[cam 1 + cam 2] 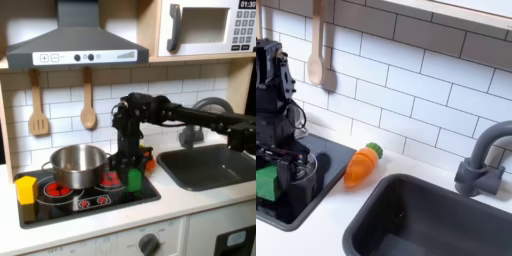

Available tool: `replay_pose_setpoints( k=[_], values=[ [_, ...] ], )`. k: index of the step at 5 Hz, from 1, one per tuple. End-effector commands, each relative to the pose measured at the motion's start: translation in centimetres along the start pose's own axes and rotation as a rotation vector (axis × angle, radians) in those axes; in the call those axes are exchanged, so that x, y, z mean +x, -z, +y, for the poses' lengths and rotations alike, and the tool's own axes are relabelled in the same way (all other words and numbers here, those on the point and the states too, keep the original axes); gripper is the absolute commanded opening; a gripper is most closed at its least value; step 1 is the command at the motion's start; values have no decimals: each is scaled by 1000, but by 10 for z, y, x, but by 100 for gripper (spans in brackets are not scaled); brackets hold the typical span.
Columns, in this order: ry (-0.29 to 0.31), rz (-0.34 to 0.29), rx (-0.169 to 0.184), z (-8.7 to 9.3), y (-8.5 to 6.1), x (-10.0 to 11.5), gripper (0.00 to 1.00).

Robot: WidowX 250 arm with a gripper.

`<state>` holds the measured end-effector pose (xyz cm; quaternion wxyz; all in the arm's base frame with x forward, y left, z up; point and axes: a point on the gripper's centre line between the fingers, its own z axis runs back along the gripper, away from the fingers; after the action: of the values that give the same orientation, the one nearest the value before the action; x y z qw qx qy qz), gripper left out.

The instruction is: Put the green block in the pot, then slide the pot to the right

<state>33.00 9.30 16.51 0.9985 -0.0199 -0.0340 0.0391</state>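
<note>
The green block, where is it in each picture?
First exterior view: the green block sits on the stove's front right part, just under the gripper, right of the pot.
Second exterior view: the green block is at the second exterior view's left edge, low down, on the black stove, left of the carrot.
Shared landmark: the sink is in both exterior views, to the right of the stove.

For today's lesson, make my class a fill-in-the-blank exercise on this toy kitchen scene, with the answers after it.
1. The silver pot stands on the black ____.
2. The block at the first exterior view's left edge of the stove is ____.
3. In the second exterior view, the orange toy lying beside the sink is a ____.
4. The green block lies ____ the pot.

Answers: stove; yellow; carrot; outside
</note>
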Motion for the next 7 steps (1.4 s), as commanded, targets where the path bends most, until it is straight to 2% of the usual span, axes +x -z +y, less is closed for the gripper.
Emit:
replay_pose_setpoints(
  k=[1, 5, 7],
  values=[
    [-30, -90, -22, 7, -39, 4, 0],
    [-85, -211, -33, 17, -71, 30, 0],
    [-120, -215, -41, 27, -64, 48, 0]
  ],
)
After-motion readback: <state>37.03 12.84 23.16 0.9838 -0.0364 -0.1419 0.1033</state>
